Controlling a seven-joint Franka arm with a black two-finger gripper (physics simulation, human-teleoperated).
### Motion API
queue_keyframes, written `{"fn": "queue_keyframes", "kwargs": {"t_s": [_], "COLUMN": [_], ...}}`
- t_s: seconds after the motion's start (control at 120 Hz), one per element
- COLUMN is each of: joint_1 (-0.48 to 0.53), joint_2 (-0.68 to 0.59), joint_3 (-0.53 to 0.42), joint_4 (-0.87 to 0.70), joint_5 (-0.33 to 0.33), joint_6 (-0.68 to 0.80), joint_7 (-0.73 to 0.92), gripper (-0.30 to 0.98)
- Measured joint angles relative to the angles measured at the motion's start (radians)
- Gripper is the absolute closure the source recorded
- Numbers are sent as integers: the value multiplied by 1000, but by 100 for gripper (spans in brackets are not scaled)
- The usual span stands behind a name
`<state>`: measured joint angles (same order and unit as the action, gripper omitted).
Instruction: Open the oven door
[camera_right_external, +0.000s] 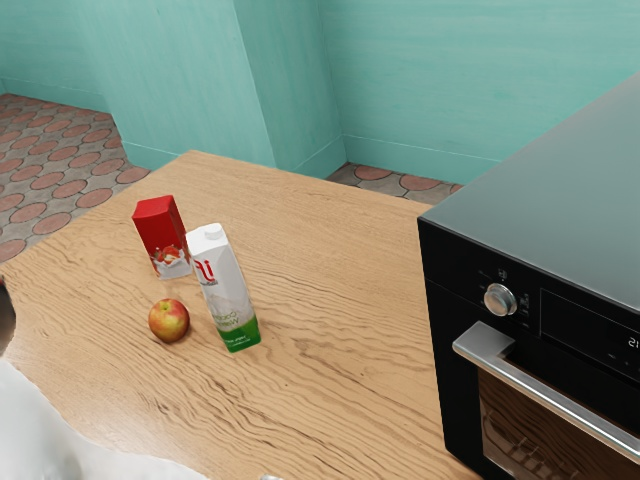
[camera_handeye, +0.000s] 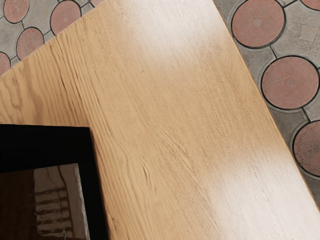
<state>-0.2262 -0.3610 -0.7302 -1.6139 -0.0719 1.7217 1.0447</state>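
Steel handle (camera_right_external: 555, 402) across the shut oven door (camera_right_external: 462, 425). Close together on the wooden tabletop (camera_right_external: 340, 310): apple (camera_right_external: 169, 320), red carton (camera_right_external: 158, 230), white-and-green carton (camera_right_external: 226, 295). Cannot tell the gripper's opening or hold.

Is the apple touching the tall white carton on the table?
Apart. The exterior view shows it: a strip of bare table runs between the apple and the white carton.

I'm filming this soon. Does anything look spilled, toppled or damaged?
Nothing stands out: the red carton and white carton stand upright, the apple sits near them, and I see no spill or damage on the table.
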Motion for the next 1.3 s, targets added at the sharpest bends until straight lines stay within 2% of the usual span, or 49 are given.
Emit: {"fn": "queue_keyframes", "kwargs": {"t_s": [0.208,0.55,0.742,0.9,1.3], "joint_1": [0,37,55,75,53], "joint_2": [88,185,265,291,353], "joint_3": [28,50,55,90,94], "joint_4": [6,2,63,53,40], "joint_5": [69,94,125,145,170], "joint_6": [50,90,108,123,162], "joint_7": [41,68,76,79,84], "gripper": [0,0,0,0,0]}}
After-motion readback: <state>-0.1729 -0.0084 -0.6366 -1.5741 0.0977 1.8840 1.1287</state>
